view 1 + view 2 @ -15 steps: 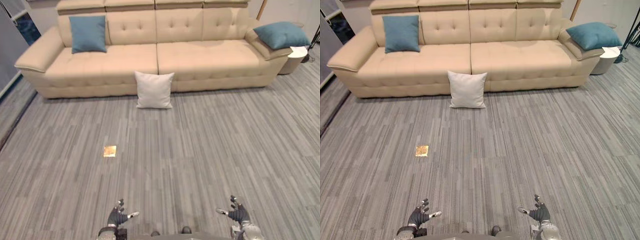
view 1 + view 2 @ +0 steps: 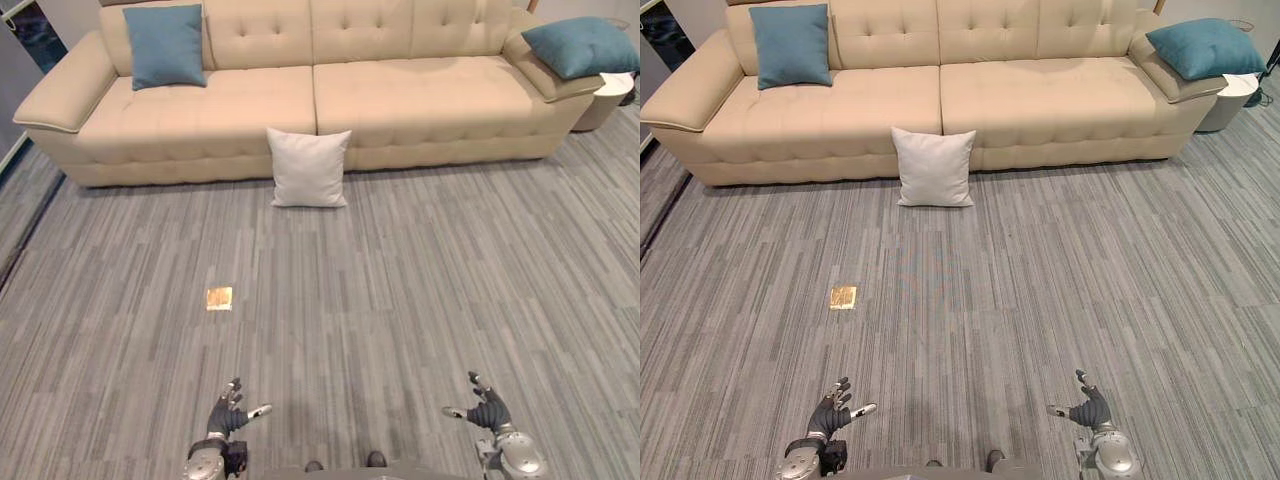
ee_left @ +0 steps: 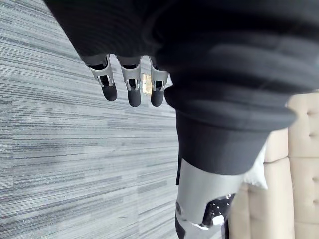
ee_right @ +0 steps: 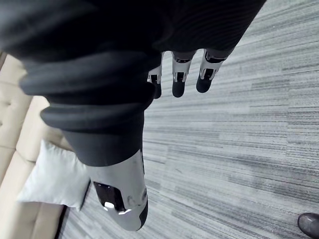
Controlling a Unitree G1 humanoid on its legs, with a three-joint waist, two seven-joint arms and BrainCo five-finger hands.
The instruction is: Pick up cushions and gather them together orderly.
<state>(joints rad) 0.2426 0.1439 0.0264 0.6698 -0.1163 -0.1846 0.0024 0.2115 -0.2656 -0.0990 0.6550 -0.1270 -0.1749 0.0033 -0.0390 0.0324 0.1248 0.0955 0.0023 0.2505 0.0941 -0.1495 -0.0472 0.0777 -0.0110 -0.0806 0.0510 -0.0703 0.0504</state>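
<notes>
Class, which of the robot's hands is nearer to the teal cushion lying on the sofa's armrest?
Right. The right hand is low on the teal cushion's side of the view, far short of it; the left hand is low on the opposite side, farther away.

The sofa [image 2: 400, 100] is covered in smooth, matt, leather-like beige upholstery, buttoned on the backrest. Soft matt cloth is seen on the white cushion [image 2: 309, 167] at its front edge, the left blue cushion [image 2: 166, 45] and the right blue cushion [image 2: 585, 45]. The floor [image 2: 420, 280] is laid with grey, streaked, rough-looking carpet, broken by a small shiny brass-coloured plate [image 2: 219, 297]. Glossy silver fingers and a matt ribbed dark cover are shown on the left robot hand [image 2: 228, 420] and the right robot hand [image 2: 490, 413].
</notes>
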